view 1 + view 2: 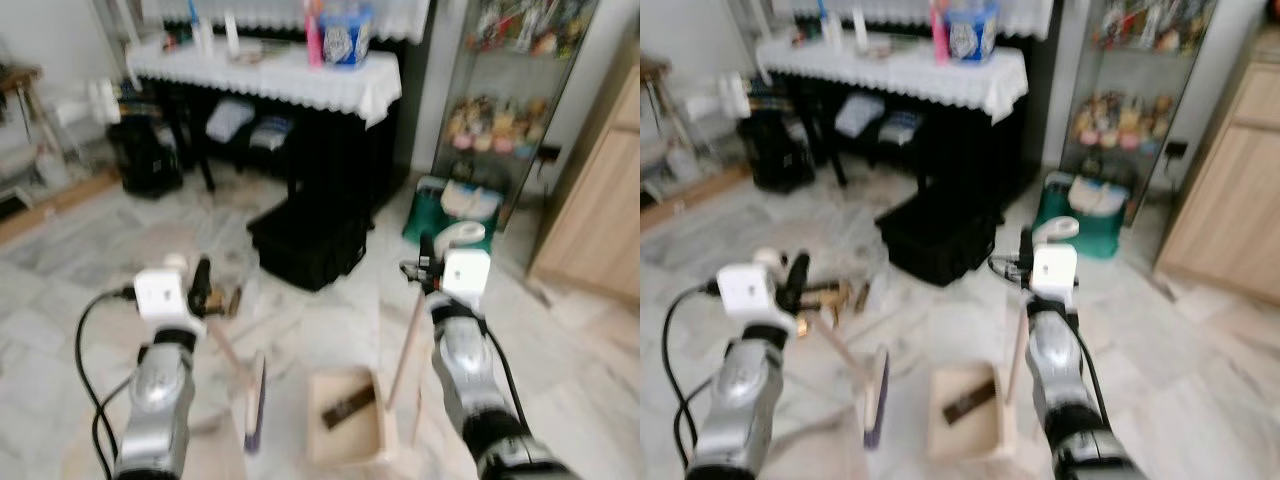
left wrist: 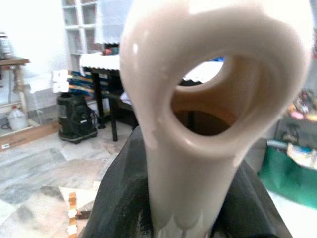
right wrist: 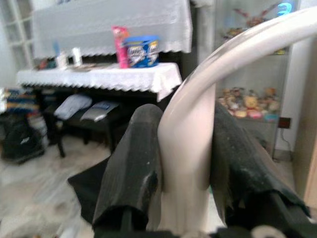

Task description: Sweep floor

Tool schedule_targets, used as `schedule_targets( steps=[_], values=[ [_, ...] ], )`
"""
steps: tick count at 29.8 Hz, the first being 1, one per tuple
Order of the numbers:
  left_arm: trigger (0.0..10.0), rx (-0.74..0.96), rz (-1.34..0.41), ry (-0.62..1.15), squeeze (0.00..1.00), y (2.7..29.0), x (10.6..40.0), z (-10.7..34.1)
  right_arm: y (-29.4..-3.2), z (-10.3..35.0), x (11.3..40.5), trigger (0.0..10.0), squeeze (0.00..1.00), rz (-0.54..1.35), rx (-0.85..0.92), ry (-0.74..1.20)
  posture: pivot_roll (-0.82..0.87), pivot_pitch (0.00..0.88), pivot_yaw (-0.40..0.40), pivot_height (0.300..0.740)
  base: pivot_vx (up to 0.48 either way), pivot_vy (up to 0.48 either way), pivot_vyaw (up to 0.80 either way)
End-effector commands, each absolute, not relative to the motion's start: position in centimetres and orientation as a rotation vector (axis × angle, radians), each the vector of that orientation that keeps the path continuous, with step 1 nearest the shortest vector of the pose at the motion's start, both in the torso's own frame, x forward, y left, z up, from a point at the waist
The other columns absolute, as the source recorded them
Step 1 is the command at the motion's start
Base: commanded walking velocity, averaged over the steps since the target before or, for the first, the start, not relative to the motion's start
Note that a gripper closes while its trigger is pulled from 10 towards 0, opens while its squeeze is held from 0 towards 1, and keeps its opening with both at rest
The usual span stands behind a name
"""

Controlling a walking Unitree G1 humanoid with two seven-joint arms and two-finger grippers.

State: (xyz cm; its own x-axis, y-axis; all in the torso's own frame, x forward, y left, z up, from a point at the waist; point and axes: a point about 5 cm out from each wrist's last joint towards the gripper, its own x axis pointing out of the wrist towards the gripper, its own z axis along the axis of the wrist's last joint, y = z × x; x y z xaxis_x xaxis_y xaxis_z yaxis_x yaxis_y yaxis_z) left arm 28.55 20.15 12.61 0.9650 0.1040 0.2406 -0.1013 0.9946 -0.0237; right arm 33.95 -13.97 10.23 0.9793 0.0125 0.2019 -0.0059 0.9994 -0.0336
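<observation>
Marble floor [image 1: 100,250] spreads ahead, blurred in both eye views. Left gripper [image 1: 203,285] sits at about eight o'clock in the left eye view, its jaws clamped on the cream handle of a broom [image 1: 250,400]; the shaft slants down toward five o'clock to the broom head, which stands on the floor at about six o'clock, cream with a dark purple edge. In the left wrist view the black fingers [image 2: 119,198] press either side of the handle's looped end [image 2: 208,99].

Right gripper [image 1: 428,262] is at about four o'clock, jaws clamped on the cream handle of a dustpan [image 1: 345,420]. That shaft drops nearly straight to the pan, an open cream box on the floor at six o'clock, just beside the broom head and to its right. A dark strip of debris [image 1: 350,405] lies inside the pan. In the right wrist view two black fingers [image 3: 133,168] grip the curved handle [image 3: 193,148] between them.

At twelve o'clock stands a table [image 1: 270,70] with a white lace cloth, carrying a blue tub [image 1: 347,38] and a pink bottle [image 1: 314,35]. A black case [image 1: 310,240] lies on the floor in front of it. A glass cabinet [image 1: 510,90] of small toys stands at one o'clock, a green bag [image 1: 440,215] at its foot, and a wooden door [image 1: 600,200] at three o'clock.
</observation>
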Motion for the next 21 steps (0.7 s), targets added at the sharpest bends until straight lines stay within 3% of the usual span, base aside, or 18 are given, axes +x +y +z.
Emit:
schedule_targets(
  steps=[1,5,13,21],
  values=[
    [10.0,0.017,0.142,-0.318,0.00,21.1,28.2,14.0,-12.8,12.1,34.8,10.0,0.00,0.060,-0.032,-0.267,0.13,0.000,-0.011,0.740,0.000,0.000,0.00],
    [10.0,0.042,0.179,-0.323,0.00,22.0,27.4,14.1,-11.5,12.5,35.3,10.0,0.00,0.099,0.025,-0.261,0.16,0.000,-0.028,0.740,0.000,0.000,0.00],
    [10.0,0.059,0.322,-0.328,0.00,23.5,25.3,14.2,-9.0,13.4,36.1,10.0,0.00,0.195,0.148,-0.227,0.24,0.000,-0.151,0.740,0.000,0.000,0.00],
    [10.0,0.062,0.309,-0.318,0.00,22.9,25.4,14.4,-8.9,13.5,36.4,10.0,0.00,0.210,0.193,-0.210,0.29,0.000,-0.134,0.740,0.000,0.000,0.00]
  ],
)
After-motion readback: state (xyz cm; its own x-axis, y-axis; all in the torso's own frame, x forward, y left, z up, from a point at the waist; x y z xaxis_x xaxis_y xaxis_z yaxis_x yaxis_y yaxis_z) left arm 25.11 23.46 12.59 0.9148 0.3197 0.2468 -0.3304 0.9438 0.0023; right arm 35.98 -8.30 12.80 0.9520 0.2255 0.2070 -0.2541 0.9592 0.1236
